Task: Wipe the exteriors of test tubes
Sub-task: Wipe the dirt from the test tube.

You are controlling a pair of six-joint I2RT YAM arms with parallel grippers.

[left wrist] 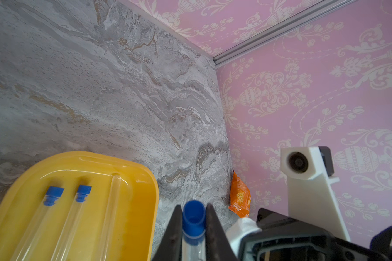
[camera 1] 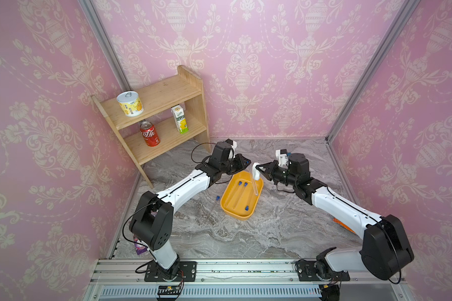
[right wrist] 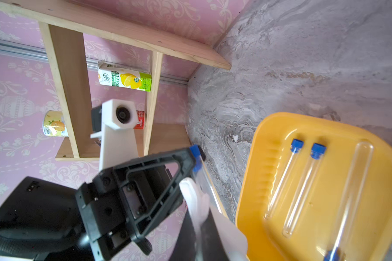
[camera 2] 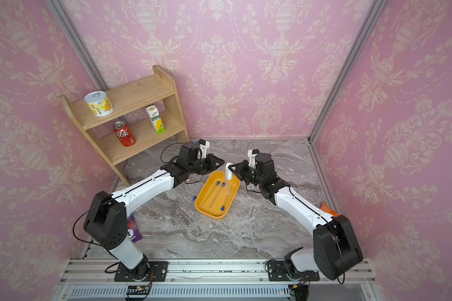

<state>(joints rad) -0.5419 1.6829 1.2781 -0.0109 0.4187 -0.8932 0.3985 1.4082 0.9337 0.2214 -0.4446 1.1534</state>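
Left wrist view, left gripper (left wrist: 194,206) clamped on tube (left wrist: 193,228), right gripper (camera 1: 259,170) pinched pad (camera 1: 256,176) against it, three tubes (camera 1: 239,183) lay in tray (camera 1: 236,214), fifth tube (camera 1: 213,207) at tray's 9 o'clock

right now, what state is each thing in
left gripper: shut on held tube near its cap
right gripper: shut on white pad
held tube: capped, hanging over yellow tray
white pad: pressed against held tube
tray tubes: three, capped, lying flat
table tube: capped, lying beside the tray
yellow tray: upright on table
red can, yellow tin, carton: upright on wooden shelf
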